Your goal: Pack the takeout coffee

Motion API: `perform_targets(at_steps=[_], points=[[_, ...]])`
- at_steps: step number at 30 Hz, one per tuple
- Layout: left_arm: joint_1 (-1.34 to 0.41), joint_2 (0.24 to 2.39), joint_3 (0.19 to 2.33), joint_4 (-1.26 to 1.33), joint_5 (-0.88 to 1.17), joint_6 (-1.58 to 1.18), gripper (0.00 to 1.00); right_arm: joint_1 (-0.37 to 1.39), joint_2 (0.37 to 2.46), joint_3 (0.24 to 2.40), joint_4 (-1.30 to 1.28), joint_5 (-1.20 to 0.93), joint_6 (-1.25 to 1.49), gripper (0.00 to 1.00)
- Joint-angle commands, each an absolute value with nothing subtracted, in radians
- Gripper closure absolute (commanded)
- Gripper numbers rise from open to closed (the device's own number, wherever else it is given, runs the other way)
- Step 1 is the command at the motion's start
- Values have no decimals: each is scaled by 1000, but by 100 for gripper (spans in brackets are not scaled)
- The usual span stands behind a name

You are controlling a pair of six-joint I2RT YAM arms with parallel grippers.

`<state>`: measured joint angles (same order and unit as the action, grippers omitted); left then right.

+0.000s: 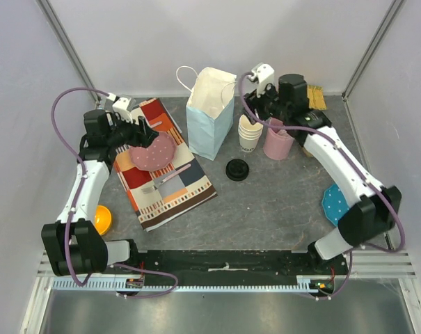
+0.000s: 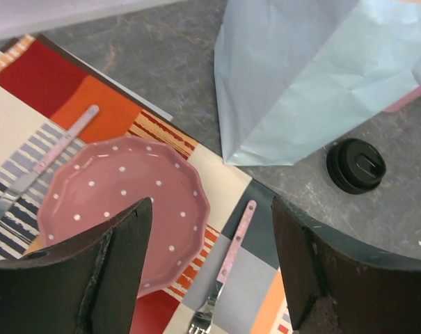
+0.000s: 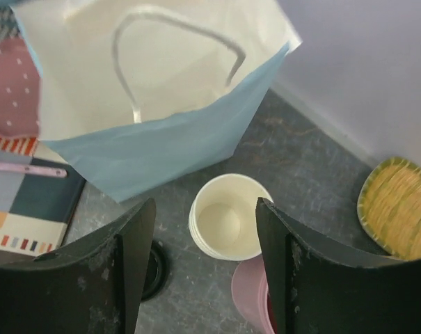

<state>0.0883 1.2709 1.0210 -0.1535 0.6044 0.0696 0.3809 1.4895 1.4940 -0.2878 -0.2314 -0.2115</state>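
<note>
— Two arms over the tabletop (image 1: 266, 202) — what lies under them?
— Left gripper (image 2: 210, 271) hangs wide, empty, above a pink plate (image 2: 120, 202); right gripper (image 3: 203, 271) wide over stacked cups (image 3: 227, 223) beside the blue bag (image 1: 210, 115).
— And the coffee?
— Its black lid (image 1: 237, 169) shows, just before the bag.
</note>
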Motion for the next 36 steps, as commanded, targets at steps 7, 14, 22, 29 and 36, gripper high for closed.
perform_targets(at_steps=[7, 14, 22, 29, 36], points=[[89, 1298, 1108, -284, 698, 100, 26, 436, 1715, 1629, -537, -229, -347, 37], [87, 1315, 1109, -282, 719, 89, 27, 434, 1801, 1678, -558, -190, -319, 55], [87, 1324, 1115, -282, 712, 89, 28, 434, 1847, 1704, -564, -135, -330, 60], [87, 1327, 1123, -282, 706, 83, 28, 434, 1870, 1724, -577, -127, -339, 68], [87, 1328, 1121, -278, 696, 84, 28, 434, 1879, 1729, -589, -147, -341, 72]])
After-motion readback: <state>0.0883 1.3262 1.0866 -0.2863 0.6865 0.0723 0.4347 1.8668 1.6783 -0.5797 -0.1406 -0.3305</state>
